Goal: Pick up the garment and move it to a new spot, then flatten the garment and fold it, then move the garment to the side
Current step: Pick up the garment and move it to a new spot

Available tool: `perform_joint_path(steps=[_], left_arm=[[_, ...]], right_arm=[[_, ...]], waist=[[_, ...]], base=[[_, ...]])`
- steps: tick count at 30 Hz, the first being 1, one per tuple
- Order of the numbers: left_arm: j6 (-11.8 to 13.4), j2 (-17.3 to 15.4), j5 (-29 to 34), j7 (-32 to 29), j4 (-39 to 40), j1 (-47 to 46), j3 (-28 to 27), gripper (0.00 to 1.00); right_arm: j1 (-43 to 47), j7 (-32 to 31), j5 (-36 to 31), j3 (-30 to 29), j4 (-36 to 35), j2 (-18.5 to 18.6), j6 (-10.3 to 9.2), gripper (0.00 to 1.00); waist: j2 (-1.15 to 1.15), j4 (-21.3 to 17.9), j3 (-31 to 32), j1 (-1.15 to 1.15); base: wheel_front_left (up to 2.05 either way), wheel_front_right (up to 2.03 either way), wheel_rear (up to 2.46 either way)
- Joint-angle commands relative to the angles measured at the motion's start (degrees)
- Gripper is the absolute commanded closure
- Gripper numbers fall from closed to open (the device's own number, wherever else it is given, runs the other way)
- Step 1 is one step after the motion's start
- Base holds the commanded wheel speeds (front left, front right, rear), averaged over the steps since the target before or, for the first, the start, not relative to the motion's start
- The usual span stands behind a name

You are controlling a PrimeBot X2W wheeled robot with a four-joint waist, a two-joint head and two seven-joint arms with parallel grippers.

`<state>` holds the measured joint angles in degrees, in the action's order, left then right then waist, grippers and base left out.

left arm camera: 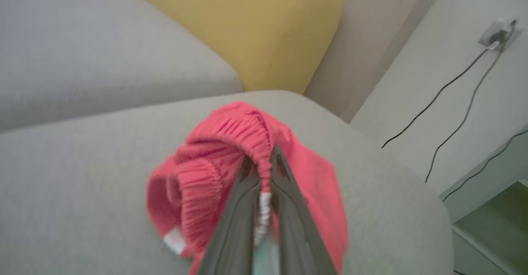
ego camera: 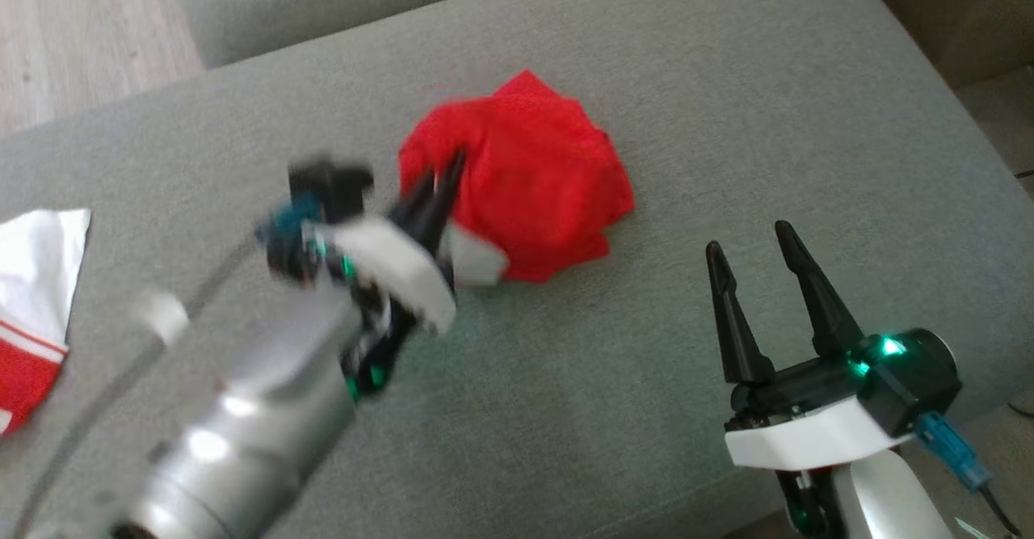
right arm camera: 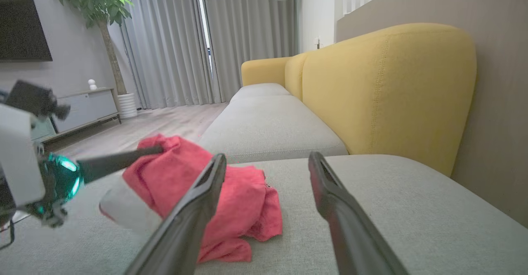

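The left gripper [left arm camera: 262, 163] is pinched tight on the ribbed elastic waistband [left arm camera: 247, 130] of the red garment [ego camera: 533, 191], crumpled at the centre of the grey woven cushion [ego camera: 727, 78]. Light, soft and limp, it will likely sag and bunch; that thick gathered band seems the surest hold. The right gripper [ego camera: 749, 240] hangs spread, empty, above the cushion's near edge.

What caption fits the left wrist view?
Left tool grips the red garment by its elastic waistband on the grey cushion.

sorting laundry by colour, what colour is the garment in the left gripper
The garment is red with white trim, clearest in head view.
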<state>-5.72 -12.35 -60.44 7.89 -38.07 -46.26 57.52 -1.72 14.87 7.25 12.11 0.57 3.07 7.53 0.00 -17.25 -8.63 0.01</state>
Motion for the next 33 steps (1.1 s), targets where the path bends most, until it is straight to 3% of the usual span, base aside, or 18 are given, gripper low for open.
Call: perform_joint_path(steps=[1, 5, 6, 7, 8, 11, 16, 18, 27, 33], left_arm=[[0.2, -0.4, 0.3, 1.4, 0.5, -1.9, -1.6, 1.0], [0.7, 2.2, 2.1, 5.4, -4.5, 2.1, -0.5, 1.0], [0.7, 2.9, 2.7, 6.0, -5.3, 2.6, -0.5, 0.93], [0.6, 3.5, 3.5, 6.5, -5.8, 3.1, -0.6, 0.58], [0.7, 4.1, 4.1, 6.8, -6.3, 3.6, -1.2, 0.0], [2.1, 5.2, 7.9, 7.1, -5.1, 4.8, -4.8, 0.0], [7.3, 6.1, 22.1, 7.1, 5.3, 13.5, -15.7, 0.0], [8.1, 6.3, 26.1, 7.1, 8.7, 17.5, -19.0, 0.0], [9.2, 6.7, 37.2, 7.1, 20.7, 32.2, -32.8, 0.0], [9.9, 7.1, 41.9, 7.1, 27.1, 38.5, -40.0, 0.0]], right_arm=[[-0.9, 0.1, 0.5, 1.3, -2.0, -0.2, -0.04, 0.0], [-1.0, 0.1, 0.3, 1.3, -1.6, -0.2, -0.04, 0.0], [-1.1, 0.1, 0.3, 1.2, -1.5, -0.2, -0.04, 0.0], [-1.2, 0.1, 0.3, 1.1, -1.3, -0.2, -0.04, 0.0], [-1.2, 0.1, 0.2, 1.0, -1.1, -0.2, -0.04, 0.0], [-1.0, 0.1, -0.1, 0.5, -0.4, -0.2, -0.04, 0.0], [0.7, 0.1, -0.3, -1.4, 1.4, -0.2, -0.04, 0.0], [1.5, 0.1, -0.2, -2.2, 2.0, -0.2, -0.04, 0.0], [3.9, 0.1, 0.3, -6.1, 2.9, -0.2, -0.04, 0.0], [5.8, 0.1, 0.5, -7.3, 2.7, -0.2, -0.04, 0.0]], waist=[[0.0, 0.5, -0.5, -0.01], [0.0, 2.0, -1.5, -0.01], [0.0, 2.5, -1.6, -0.01], [0.0, 3.0, -1.6, -0.01], [0.0, 3.6, -1.5, -0.01], [0.0, 5.6, -0.3, -0.01], [0.0, 10.9, 4.0, -0.01], [0.0, 12.7, 5.9, -0.01], [0.0, 18.8, 10.4, -0.01], [0.0, 20.5, 12.3, -0.01]], base=[[0.0, 0.0, 0.0], [0.0, 0.0, 0.0], [0.0, 0.0, 0.0], [0.0, 0.0, 0.0], [0.0, 0.0, 0.0], [0.0, 0.0, 0.0], [0.0, 0.0, 0.0], [0.0, 0.0, 0.0], [0.0, 0.0, 0.0], [0.0, 0.0, 0.0]])
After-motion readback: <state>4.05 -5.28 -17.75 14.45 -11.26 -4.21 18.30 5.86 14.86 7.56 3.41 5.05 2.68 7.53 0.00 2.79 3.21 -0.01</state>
